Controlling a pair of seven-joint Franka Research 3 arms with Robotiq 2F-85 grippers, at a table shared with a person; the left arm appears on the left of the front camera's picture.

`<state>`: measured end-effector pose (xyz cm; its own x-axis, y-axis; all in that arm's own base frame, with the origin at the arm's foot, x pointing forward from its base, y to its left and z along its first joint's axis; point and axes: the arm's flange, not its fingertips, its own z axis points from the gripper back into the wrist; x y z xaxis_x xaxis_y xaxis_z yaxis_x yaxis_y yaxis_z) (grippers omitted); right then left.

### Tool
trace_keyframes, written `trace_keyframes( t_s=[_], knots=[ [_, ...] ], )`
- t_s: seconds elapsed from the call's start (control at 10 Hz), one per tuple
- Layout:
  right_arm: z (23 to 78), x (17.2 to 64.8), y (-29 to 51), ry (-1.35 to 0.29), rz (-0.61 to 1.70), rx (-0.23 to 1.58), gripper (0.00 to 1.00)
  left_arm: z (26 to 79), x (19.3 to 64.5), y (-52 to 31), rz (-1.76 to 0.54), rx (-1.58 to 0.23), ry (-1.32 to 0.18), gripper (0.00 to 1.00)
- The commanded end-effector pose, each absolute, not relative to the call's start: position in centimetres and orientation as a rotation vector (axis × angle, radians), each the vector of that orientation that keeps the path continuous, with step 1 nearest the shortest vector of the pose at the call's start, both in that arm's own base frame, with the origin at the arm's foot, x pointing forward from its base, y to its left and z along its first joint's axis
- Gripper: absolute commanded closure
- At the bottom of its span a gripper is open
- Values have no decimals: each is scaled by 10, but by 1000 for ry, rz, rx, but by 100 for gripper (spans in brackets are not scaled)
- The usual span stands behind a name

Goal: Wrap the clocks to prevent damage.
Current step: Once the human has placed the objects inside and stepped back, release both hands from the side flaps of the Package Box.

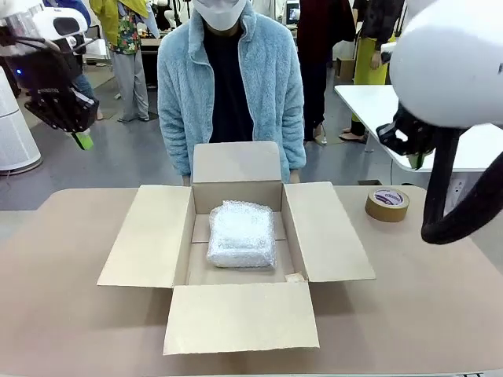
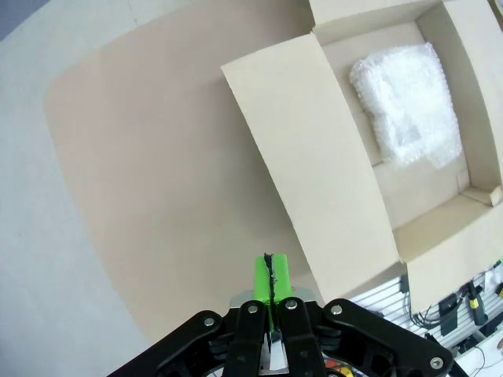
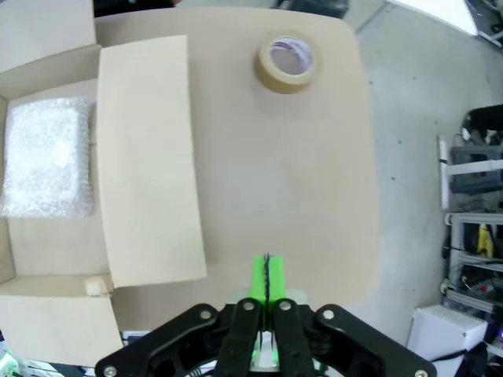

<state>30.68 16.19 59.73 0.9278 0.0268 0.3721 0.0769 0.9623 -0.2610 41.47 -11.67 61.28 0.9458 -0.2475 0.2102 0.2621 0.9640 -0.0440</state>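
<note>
Wrapped bundle [image 1: 241, 233] [image 2: 409, 106] [image 3: 45, 157]: lay in bubble wrap on the floor of the open box, well below both grippers and touching neither; what was under the wrap could not be made out.
Box [image 1: 149, 236] [image 2: 314, 157] [image 3: 149, 157]: cardboard, its four flaps open, the back one standing upright; one side flap lay between each gripper and the bundle.
Left gripper [image 1: 82, 140] [image 2: 271, 276]: hung high over the table's left edge, green pads pressed together, holding nothing.
Right gripper [image 3: 266, 276]: hung above the table's right part, pads closed tight, empty.
Tape roll [image 1: 387, 204] [image 3: 288, 60]: lay flat on the table, well ahead of the right gripper's fingertips, near the box's right flap.
Person [image 1: 232, 86]: stood at the far side behind the box, well apart from both grippers.
</note>
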Motion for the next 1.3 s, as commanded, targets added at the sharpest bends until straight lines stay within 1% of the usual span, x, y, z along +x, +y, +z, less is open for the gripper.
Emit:
trace_keyframes(
  t_s=[0.0, 0.4, 0.5, 0.6, 0.7, 0.8, 0.9, 1.1, 1.2],
  knots=[
    [578, 314, 163, -382, -14, -240, 99, 600, 421, -117, -247, -77, -211, 100],
    [578, 314, 163, -382, -14, -240, 99, 600, 421, -117, -247, -77, -211, 100],
    [582, 313, 163, -378, -17, -271, 99, 602, 421, -117, -257, -71, -193, 100],
    [589, 308, 145, -351, 357, -304, 99, 610, 428, -102, -607, -110, -104, 100],
    [591, 305, 127, -355, 476, -368, 99, 614, 435, -84, -801, -88, -51, 100],
    [589, 303, 110, -367, 602, -404, 99, 619, 442, -67, -934, -103, -21, 100],
    [582, 298, 95, -392, 776, -474, 99, 621, 448, -53, -1079, -101, -2, 100],
    [566, 297, 74, -350, 929, -470, 99, 616, 443, -36, -1264, -25, -25, 100],
    [562, 295, 66, -359, 1015, -419, 99, 612, 441, -30, -1333, 2, -28, 100]
  ],
)
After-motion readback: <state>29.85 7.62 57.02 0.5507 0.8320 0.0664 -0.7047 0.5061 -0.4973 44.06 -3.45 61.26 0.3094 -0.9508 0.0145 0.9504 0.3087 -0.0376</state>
